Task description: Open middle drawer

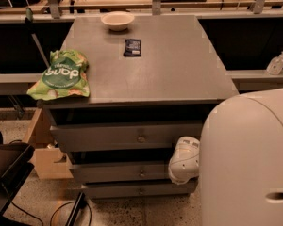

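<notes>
The grey cabinet has three drawers stacked down its front. The middle drawer is a shallow grey front with a small round knob at its centre. It sits between the taller top drawer and the lowest drawer. My gripper shows as a white rounded piece in front of the middle drawer's right end, to the right of the knob and apart from it. My large white arm housing hides the cabinet's right front corner.
On the cabinet top lie a green snack bag at the left edge, a white bowl at the back and a small dark packet. A cardboard box and a dark bin stand at the left. A sanitiser bottle is on the right ledge.
</notes>
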